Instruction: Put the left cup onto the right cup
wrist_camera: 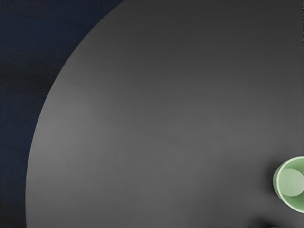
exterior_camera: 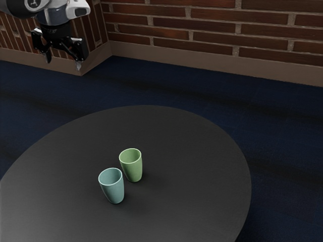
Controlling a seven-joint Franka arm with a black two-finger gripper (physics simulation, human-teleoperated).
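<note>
Nothing is yet done: the claw (exterior_camera: 63,60) is held open and empty high above the desk (exterior_camera: 202,151), where the blue cup (exterior_camera: 111,185) is stood just beside the green cup (exterior_camera: 131,164), unstacked.

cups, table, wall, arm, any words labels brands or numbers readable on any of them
There is no readable text in either view.
Blue cup: plain, no print.
Green cup: plain outside, and plain inside in the wrist view.
Table: bare dark top, no mark.
Brick wall: no sign or number.
Claw and the arm above it: no lettering to be made out.
</note>
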